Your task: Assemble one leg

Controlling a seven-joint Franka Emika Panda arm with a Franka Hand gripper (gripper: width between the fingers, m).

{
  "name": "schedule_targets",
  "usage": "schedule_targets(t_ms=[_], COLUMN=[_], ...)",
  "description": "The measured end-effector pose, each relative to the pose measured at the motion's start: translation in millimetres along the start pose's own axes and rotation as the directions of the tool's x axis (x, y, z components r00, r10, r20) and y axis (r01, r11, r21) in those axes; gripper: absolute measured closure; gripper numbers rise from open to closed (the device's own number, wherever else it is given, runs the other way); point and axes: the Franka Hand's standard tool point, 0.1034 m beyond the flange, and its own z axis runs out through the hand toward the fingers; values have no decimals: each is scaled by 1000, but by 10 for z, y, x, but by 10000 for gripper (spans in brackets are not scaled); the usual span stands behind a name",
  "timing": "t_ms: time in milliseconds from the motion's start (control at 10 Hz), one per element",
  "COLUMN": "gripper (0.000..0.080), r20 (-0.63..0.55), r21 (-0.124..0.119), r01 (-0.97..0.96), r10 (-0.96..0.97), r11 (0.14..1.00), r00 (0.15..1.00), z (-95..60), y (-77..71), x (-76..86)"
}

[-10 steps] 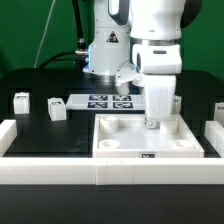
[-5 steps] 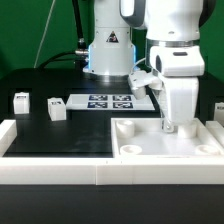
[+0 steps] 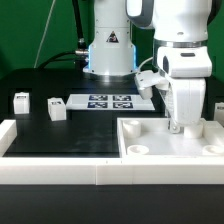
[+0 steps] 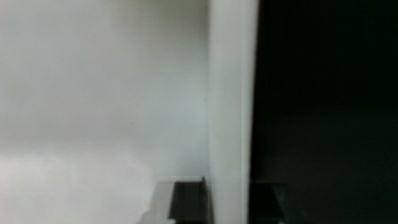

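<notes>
Two small white legs (image 3: 21, 100) (image 3: 57, 110) with tags stand on the black table at the exterior view's left; a third white piece (image 3: 219, 110) shows at the right edge. My gripper (image 3: 181, 127) reaches down into the big white square tray part (image 3: 165, 152) and is shut on its far wall, on the exterior view's right. In the wrist view the tray's thin white wall (image 4: 231, 100) runs between my two dark fingertips (image 4: 187, 205), with my gripper (image 4: 228, 205) closed on it. No leg is held.
The marker board (image 3: 108, 101) lies flat behind the tray, in front of the robot base (image 3: 110, 50). A white raised border (image 3: 60, 172) runs along the table's front and sides.
My gripper has moved toward the exterior view's right with the tray part in it; the tray has slid right across the table. The legs have not moved.
</notes>
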Motion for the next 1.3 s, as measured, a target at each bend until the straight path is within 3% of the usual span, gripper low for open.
schedule_targets(t_ms=[100,200,300,400,500,900,1000,1300], gripper=[455,455,302,302,182,150,150,150], r20=[0,0,0,0,0,1,9,19], r21=[0,0,0,0,0,0,-4,-56], r01=[0,-1,-1,-1,-1,-4,-33,-104], r10=[0,1,1,1,1,4,33,105], r11=[1000,1000,1000,1000,1000,1000,999,993], r00=[1000,1000,1000,1000,1000,1000,999,994], z=[1,1,1,1,1,-8,-124,-574], y=[0,0,0,0,0,1,-3,-70], x=[-2,-3,-4,-5,-5,-5,3,73])
